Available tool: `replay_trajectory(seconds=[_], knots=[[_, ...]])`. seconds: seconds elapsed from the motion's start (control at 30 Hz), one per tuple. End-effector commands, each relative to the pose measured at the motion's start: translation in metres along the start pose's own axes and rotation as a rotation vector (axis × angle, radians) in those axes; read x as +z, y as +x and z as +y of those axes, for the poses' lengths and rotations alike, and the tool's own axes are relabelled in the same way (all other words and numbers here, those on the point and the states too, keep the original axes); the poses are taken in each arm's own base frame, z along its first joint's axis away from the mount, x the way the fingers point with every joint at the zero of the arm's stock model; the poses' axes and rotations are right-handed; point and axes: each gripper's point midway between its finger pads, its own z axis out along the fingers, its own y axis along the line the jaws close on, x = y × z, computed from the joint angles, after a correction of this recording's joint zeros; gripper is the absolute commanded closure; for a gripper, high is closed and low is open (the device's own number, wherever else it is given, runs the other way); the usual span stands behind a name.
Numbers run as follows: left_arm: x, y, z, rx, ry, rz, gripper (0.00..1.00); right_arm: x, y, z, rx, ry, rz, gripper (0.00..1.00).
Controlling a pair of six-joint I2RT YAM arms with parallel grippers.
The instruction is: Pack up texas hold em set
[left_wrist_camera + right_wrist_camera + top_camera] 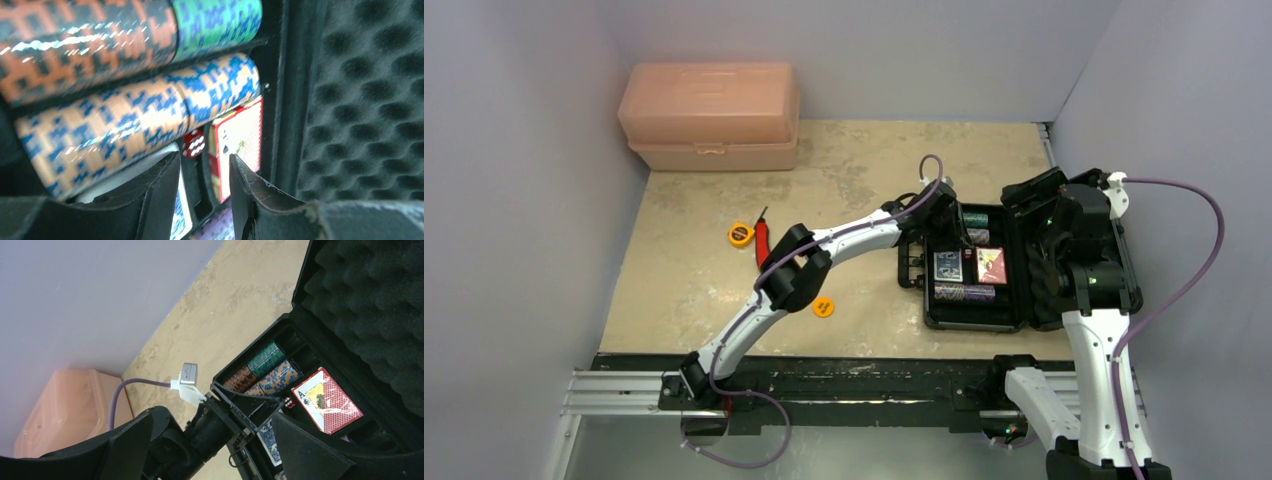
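The black case lies open at the right, its egg-crate foam lid standing up. Inside are striped chip rows, a blue deck and a red deck. My left gripper is open and empty, just above the case. In the left wrist view its fingertips straddle the slot between the blue deck and the red deck, with a red die just beyond. My right gripper is wide open and empty by the lid. One orange disc lies on the table.
A peach toolbox stands at the back left. A yellow tape measure and a red utility knife lie left of my left arm. Walls close in the table on three sides.
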Motion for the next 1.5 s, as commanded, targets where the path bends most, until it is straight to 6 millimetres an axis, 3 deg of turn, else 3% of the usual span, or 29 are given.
replay_trajectory(seconds=[0.0, 0.13, 0.27, 0.4, 0.57, 0.67, 0.87, 1.0, 1.23, 1.47], knots=[[-0.062, -0.024, -0.043, 0.091, 0.051, -0.090, 0.59, -0.004, -0.012, 0.005, -0.007, -0.019, -0.052, 0.07], [-0.104, -0.034, -0.045, 0.180, 0.008, -0.158, 0.53, -0.004, -0.013, 0.006, -0.006, -0.018, -0.053, 0.07], [-0.148, -0.041, -0.038, 0.263, -0.075, -0.208, 0.28, -0.003, -0.012, 0.006, -0.004, -0.016, -0.051, 0.07], [-0.191, -0.048, -0.022, 0.326, -0.173, -0.270, 0.15, -0.003, -0.014, 0.007, -0.019, -0.016, -0.055, 0.07], [-0.247, -0.050, 0.017, 0.342, -0.301, -0.359, 0.13, -0.001, -0.011, 0.007, -0.017, -0.022, -0.040, 0.06], [-0.278, -0.049, 0.046, 0.331, -0.367, -0.411, 0.14, 0.000, -0.003, 0.020, -0.010, -0.084, 0.002, 0.02], [-0.338, -0.036, 0.125, 0.337, -0.610, -0.475, 0.18, 0.005, 0.010, 0.041, -0.006, -0.198, 0.068, 0.01], [-0.373, -0.024, 0.167, 0.307, -0.699, -0.508, 0.18, 0.011, 0.010, 0.059, 0.056, -0.267, 0.072, 0.01], [-0.408, -0.002, 0.217, 0.184, -0.757, -0.533, 0.19, 0.026, 0.017, 0.069, 0.100, -0.267, 0.131, 0.01], [-0.420, 0.014, 0.251, 0.078, -0.771, -0.569, 0.20, 0.041, 0.030, 0.070, 0.111, -0.292, 0.161, 0.01]])
